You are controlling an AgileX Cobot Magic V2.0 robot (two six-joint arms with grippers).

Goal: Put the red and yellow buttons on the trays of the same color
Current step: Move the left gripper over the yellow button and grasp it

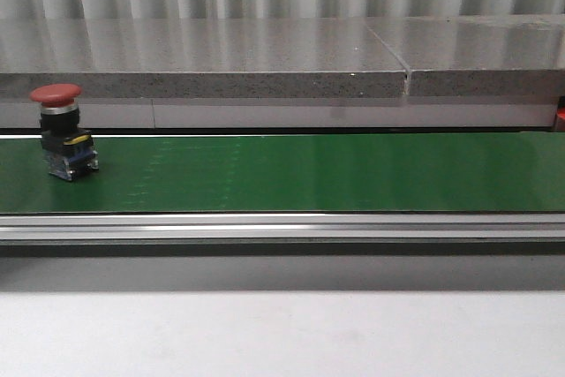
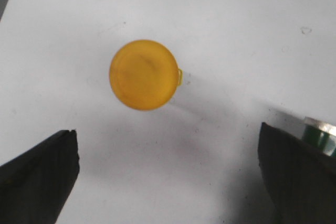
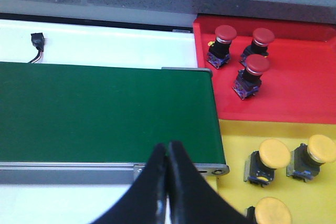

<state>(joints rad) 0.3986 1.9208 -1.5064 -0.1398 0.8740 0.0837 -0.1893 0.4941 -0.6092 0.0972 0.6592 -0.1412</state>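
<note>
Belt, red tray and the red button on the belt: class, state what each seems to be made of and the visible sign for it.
Belt: likely rubber or PVC, smooth with a soft sheen; it reflects light faintly.
Red tray: probably plastic, uniform matte colour with a moulded raised rim.
Red button: apparently a plastic cap, matte, over a shiny metal-looking collar and a dark plastic body.
</note>
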